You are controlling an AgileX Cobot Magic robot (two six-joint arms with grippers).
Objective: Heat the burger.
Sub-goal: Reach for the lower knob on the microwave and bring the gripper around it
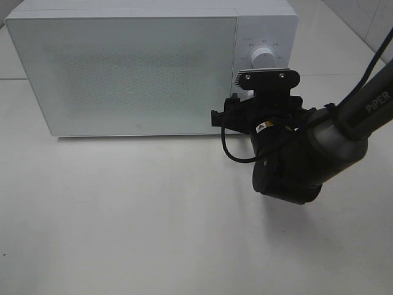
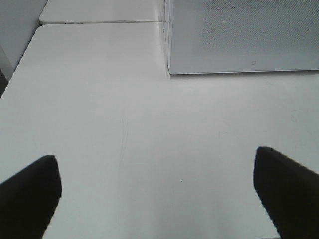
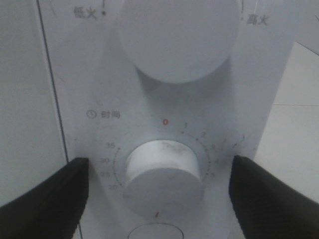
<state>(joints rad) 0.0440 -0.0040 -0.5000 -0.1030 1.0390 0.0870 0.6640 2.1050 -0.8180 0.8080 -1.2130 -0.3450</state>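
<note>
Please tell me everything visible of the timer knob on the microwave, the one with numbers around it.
The timer knob is a round, white, plastic-looking cylinder standing out from the microwave's white control panel, beside a larger smooth knob. A printed scale rings it: a red 0, small numbers on one side, 20 to 35 on the other. A small red mark sits opposite the 0. The open fingers of the right gripper flank it with gaps; nothing touches it.

White microwave [image 1: 265, 24], speckled grey door [image 1: 123, 67]; black fingers [image 3: 45, 196].
</note>
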